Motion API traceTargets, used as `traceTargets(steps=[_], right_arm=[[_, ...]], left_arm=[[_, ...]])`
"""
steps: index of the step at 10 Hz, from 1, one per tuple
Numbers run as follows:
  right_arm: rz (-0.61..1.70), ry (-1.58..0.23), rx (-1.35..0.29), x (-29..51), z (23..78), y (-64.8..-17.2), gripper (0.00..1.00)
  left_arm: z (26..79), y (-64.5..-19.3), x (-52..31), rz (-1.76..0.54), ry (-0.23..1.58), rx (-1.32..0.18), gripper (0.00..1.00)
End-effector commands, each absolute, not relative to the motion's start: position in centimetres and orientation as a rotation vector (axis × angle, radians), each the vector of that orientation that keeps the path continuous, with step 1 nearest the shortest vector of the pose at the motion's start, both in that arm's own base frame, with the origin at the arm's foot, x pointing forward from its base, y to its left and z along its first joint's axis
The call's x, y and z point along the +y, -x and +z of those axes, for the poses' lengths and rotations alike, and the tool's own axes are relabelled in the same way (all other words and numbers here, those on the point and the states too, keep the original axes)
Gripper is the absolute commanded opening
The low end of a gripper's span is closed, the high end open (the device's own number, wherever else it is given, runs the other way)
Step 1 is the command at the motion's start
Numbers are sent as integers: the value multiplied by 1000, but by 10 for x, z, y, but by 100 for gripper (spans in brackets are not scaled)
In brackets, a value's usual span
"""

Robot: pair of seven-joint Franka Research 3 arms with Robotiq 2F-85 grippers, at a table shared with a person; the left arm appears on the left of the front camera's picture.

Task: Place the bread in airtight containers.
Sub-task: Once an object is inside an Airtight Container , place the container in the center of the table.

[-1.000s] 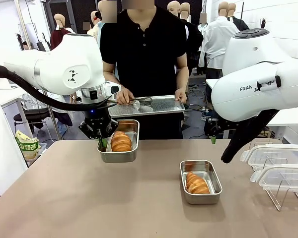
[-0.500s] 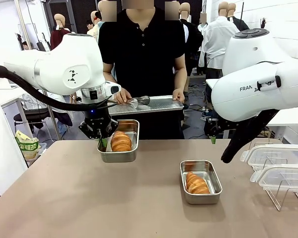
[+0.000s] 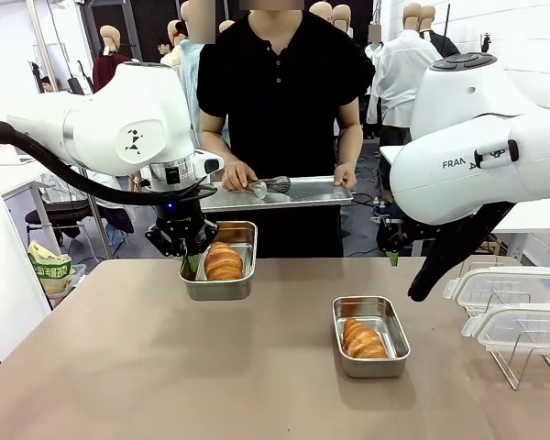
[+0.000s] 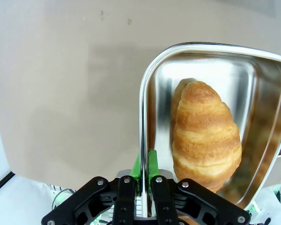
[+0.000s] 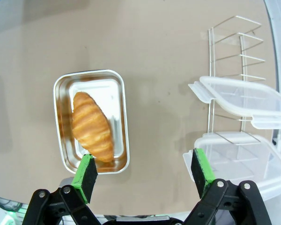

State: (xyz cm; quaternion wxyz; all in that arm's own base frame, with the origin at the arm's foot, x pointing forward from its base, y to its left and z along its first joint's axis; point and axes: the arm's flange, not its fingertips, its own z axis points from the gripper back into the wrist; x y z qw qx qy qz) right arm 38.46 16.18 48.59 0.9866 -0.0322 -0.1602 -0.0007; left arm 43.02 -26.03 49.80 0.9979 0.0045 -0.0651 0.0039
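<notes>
Bread roll one (image 3: 224,262) lies, in the front view, inside the left tin (image 3: 216,290), immediately beside my left pincer (image 3: 191,262). That pincer comes down onto the tin's left wall with its fingers drawn tight on the metal. The tin's base is held clear of the table (image 3: 165,367). Bread roll two (image 3: 364,338) lies in the right tin (image 3: 371,367), well apart from that pincer, off to its right and nearer the camera. Two clear lids (image 3: 509,286) stand in a wire rack (image 3: 522,367) farther right again. Beyond the left pincer a person's hands (image 3: 240,176) hold a steel tray (image 3: 312,195) carrying a whisk. Left wrist view: my green pads (image 4: 152,164) are clamped on the thin rim of the left tin, one pad inside the wall, one outside. The roll lies lengthwise just to the inner side of the pads, its tip pointing away from me; contact between roll and pad cannot be confirmed. Right wrist view: my right pincer (image 5: 143,164) stands spread wide with nothing between its fingers, above the table. The right tin and its roll lie ahead of the finger at picture left, whose tip overlaps the tin's near corner in the picture. The lids and rack lie ahead of the other finger.
</notes>
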Motion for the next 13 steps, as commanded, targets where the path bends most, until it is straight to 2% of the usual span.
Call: traceTargets(steps=[1,2,3,7,9,13], right_arm=[[0,67,-321,163,485,-384,100],[0,67,-321,163,485,-384,100],[0,67,-321,163,485,-384,100],[0,67,-321,163,485,-384,100],[0,67,-321,163,485,-384,100],[0,67,-321,163,485,-384,100]], left_arm=[[498,-430,-260,8,-9,-130,0],[488,-431,-257,93,-42,-150,0],[474,-439,-253,106,-2,-99,0],[411,-467,-254,66,75,55,0],[379,-469,-252,7,25,58,0],[349,-469,-253,-87,-24,-5,0]])
